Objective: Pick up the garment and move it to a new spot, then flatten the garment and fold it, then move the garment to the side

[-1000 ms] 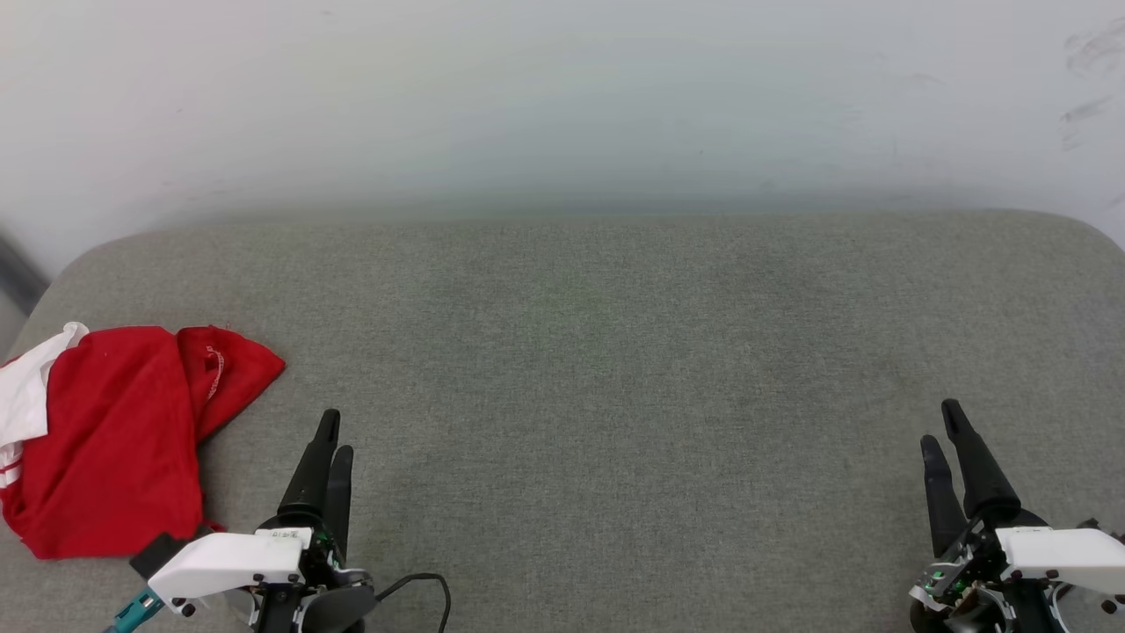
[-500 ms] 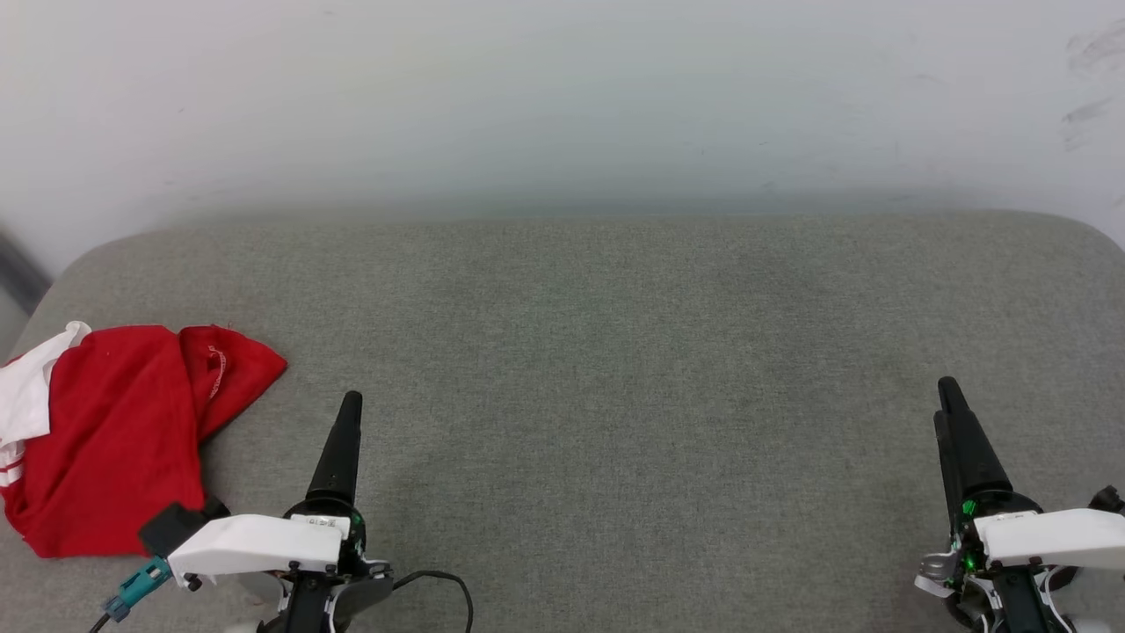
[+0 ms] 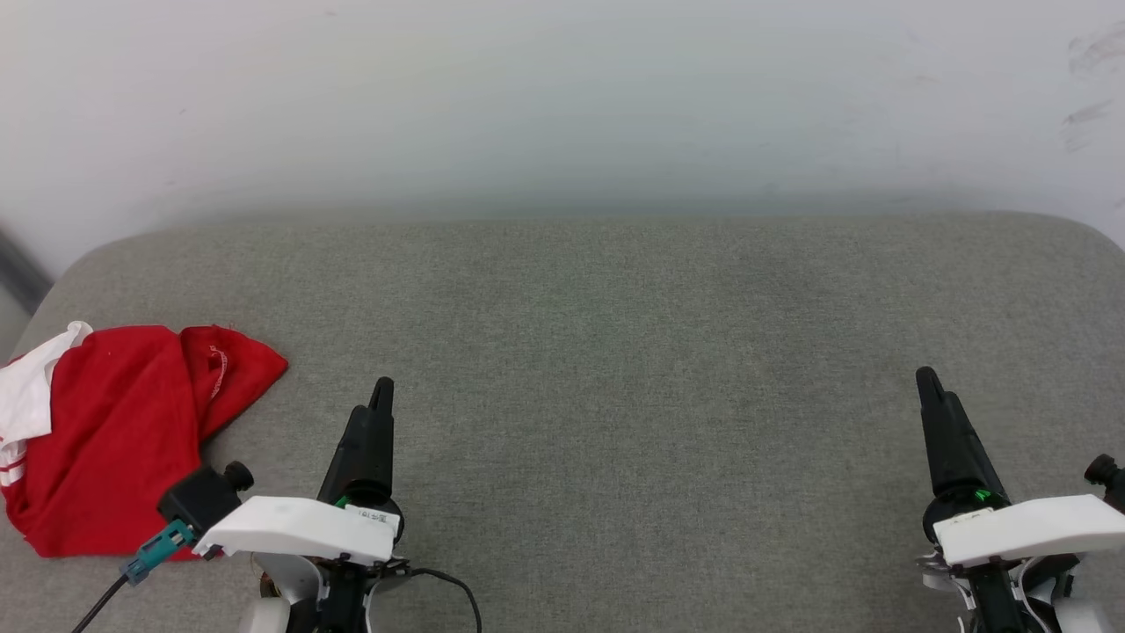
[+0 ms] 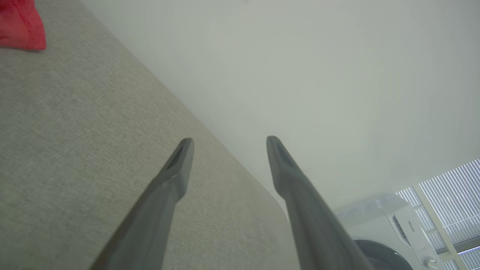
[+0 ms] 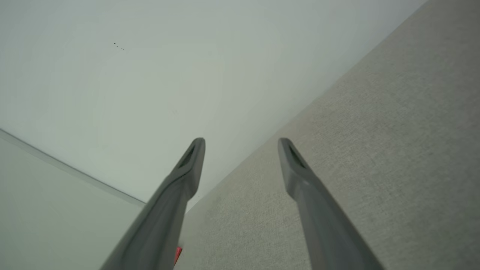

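Garment [image 3: 114,431] folded left of left gripper [image 3: 379,394] w/o contact; that & right gripper [image 3: 925,381] released.

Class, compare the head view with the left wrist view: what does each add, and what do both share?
The head view adds the right gripper and the garment's white sleeve. The left wrist view adds a white washing machine and window blinds. Both share the red garment, the grey padded surface, the pale wall and the open left gripper.
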`<state>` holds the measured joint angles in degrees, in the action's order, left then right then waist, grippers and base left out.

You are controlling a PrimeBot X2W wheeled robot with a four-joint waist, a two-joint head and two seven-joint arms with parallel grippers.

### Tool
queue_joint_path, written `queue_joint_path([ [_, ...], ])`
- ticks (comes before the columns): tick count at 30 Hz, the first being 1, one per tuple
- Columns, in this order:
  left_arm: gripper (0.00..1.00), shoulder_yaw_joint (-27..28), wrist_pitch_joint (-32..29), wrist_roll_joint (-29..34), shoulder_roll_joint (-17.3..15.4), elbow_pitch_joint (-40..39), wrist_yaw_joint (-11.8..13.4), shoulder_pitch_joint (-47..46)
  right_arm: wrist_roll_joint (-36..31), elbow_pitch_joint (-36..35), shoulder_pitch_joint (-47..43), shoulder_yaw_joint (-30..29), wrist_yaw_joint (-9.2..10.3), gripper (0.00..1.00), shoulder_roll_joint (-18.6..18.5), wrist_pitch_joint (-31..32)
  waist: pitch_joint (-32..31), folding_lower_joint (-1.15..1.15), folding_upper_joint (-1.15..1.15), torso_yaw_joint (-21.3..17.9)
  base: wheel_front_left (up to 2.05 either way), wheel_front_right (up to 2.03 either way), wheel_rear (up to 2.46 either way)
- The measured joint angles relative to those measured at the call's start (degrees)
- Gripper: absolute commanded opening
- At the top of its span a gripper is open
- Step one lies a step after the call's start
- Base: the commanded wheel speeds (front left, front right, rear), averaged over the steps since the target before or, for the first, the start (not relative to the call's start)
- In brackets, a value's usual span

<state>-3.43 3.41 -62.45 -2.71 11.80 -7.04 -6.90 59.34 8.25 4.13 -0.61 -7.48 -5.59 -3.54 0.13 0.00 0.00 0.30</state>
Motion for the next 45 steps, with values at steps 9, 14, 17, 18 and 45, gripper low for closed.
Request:
queue_joint_path([
  [9,1.00,-1.79,1.60,12.67,-0.01,0.77,1.37,-0.67,-13.37,0.43,0.07,0.40,0.00,1.00,-0.32,-1.54,-0.06,0.00,0.00,0.07,0.00,0.00,0.00],
  [14,1.00,-2.29,2.50,19.22,-0.04,1.46,2.59,-0.80,-18.94,0.62,0.42,0.36,0.00,1.00,-0.02,-2.50,-0.15,0.00,0.00,0.11,0.00,0.00,0.00],
  [17,1.00,-2.58,3.04,22.56,-0.09,1.76,3.28,-1.10,-21.67,0.70,0.58,0.37,0.00,1.00,0.05,-2.69,-0.19,0.00,0.00,0.15,0.00,0.00,0.00],
  [18,1.00,-2.74,3.18,23.62,-0.10,1.81,3.60,-1.24,-22.81,0.77,0.59,0.33,0.00,1.00,0.09,-2.72,-0.20,0.00,0.00,0.18,0.00,0.00,0.00],
  [45,1.00,-5.22,7.19,42.32,-1.86,3.66,7.80,-2.32,-40.95,0.59,0.69,-0.51,-0.01,1.00,0.71,-0.44,-0.34,0.00,0.00,0.78,0.00,0.00,0.00],
])
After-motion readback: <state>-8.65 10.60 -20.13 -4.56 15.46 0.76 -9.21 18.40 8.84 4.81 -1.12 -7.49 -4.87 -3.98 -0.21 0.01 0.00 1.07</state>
